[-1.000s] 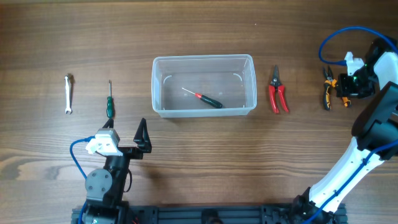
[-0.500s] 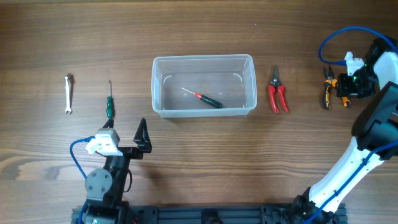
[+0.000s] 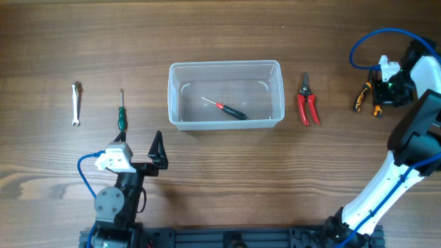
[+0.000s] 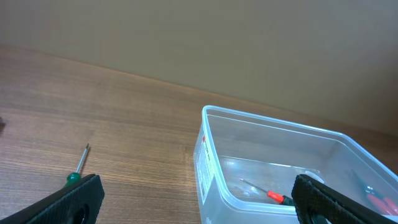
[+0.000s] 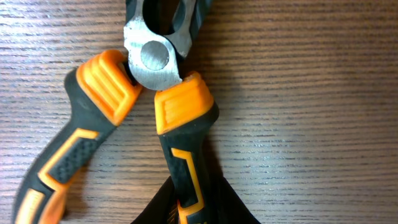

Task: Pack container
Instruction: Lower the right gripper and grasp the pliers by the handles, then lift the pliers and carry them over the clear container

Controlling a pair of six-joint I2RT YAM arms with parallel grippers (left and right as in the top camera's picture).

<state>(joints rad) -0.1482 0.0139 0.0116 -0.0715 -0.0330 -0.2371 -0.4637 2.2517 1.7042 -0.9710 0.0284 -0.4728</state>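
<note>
Overhead: container (image 3: 227,124) mid-table, well left of right fingers (image 5: 230,211) pinching pliers (image 3: 358,98); left fingers (image 3: 158,148) spread, empty.

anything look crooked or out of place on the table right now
Only the orange-handled pliers at far right: they lie tilted with handles splayed, one handle pinched in the right claw, while the wrench, green screwdriver and red pruners lie straight in a row. Nothing looks spilled or damaged.
</note>
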